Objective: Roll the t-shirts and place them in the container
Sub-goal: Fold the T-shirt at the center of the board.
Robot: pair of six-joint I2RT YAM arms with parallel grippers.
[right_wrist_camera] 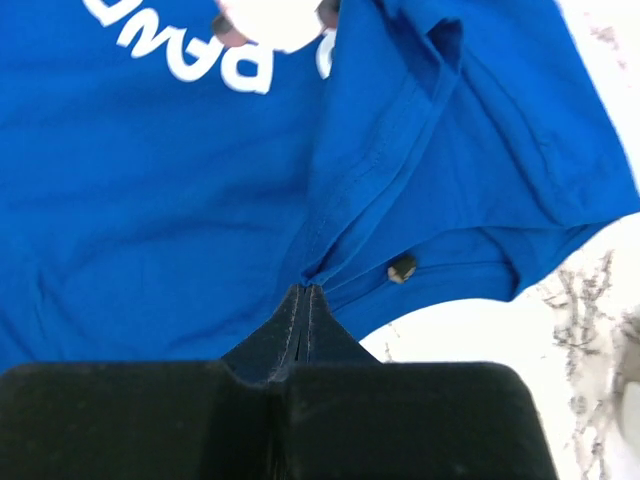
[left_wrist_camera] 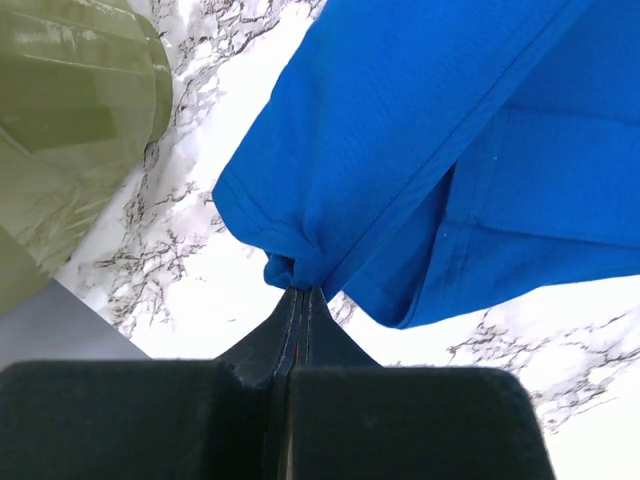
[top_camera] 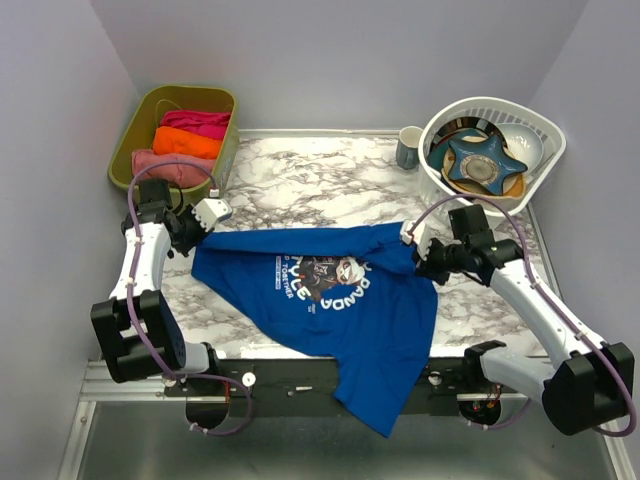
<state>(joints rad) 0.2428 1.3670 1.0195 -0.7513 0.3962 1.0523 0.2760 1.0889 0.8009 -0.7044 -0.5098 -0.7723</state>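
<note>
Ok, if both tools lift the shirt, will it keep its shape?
Probably floppy: the shirt bunches into folds where the left tool and right tool pinch it. Likely to sag between them, since one end droops over the table edge. Seems light: small pinches hold it.

The only writing I can make out is on the blue t-shirt (top_camera: 385,335). White lettering curves around its dark chest graphic (top_camera: 328,275) and sits upright in my overhead camera. Just right of and below the graphic I read "PANDA". Left of the graphic a smaller line looks like "TOGETHER". The finer lines next to it are too small for me to read. My right wrist camera shows only a few big white letters, just below the graphic.
</note>
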